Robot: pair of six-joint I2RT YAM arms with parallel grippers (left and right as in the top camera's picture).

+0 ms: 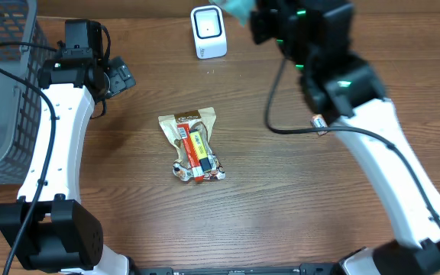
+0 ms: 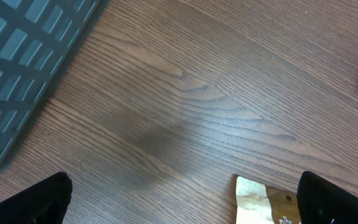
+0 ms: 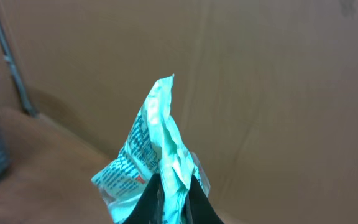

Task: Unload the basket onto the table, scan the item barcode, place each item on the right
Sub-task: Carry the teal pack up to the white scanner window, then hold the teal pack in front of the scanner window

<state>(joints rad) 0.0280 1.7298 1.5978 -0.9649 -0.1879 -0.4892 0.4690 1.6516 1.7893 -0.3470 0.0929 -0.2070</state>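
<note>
The teal crinkled plastic packet (image 3: 160, 155) is pinched at its lower end between the clenched fingers of the right gripper (image 3: 169, 204), and its sealed edge stands up above the fingertips. Small print and a red patch show on its left face, but no barcode can be made out. In the overhead view the packet (image 1: 235, 9) sits at the far edge of the frame, held clear of the table and just right of the scanner.

The brown wood-grain table (image 1: 296, 206) fills most of the overhead view. A grey wire-mesh basket (image 1: 2, 92) stands at its left edge. The left gripper (image 1: 119, 76) is next to the basket with its jaws spread wide and nothing between them. Its wrist camera shows both dark fingertips (image 2: 42, 200) low over bare wood.

A cream and brown snack pouch with red and yellow bars (image 1: 192, 147) lies flat mid-table, well apart from both grippers. One corner of it reaches into the left wrist view.

The small white box-shaped barcode scanner (image 1: 208, 32) stands upright at the far side of the table.
</note>
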